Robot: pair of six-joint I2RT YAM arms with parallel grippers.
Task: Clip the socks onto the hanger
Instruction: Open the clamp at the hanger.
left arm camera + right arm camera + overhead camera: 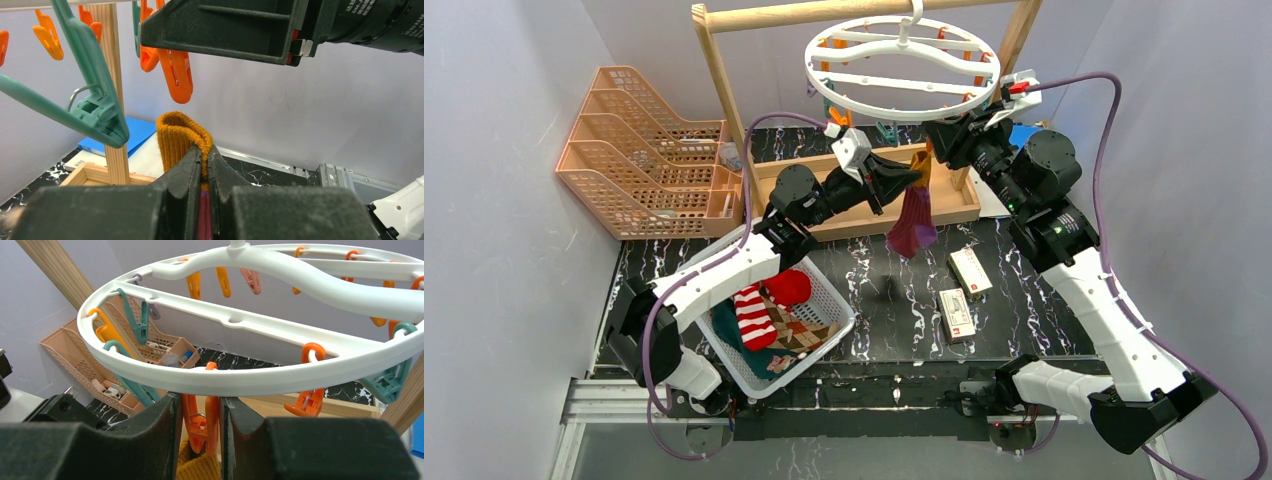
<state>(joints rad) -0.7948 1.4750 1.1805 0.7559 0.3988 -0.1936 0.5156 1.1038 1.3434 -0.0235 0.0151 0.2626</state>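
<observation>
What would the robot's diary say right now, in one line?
left jaws: shut on maroon sock | right jaws: squeezing orange clip | cuff just under clip | sock not yet on hanger

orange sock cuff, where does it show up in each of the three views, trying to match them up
Top external: the orange cuff sits centre, just under the hanger, pinched by the left gripper.
Left wrist: centre, poking up between the fingers.
Right wrist: bottom edge, between the right gripper fingers.
Shared landmark: the orange clip hanging just above the cuff in both wrist views.
</observation>
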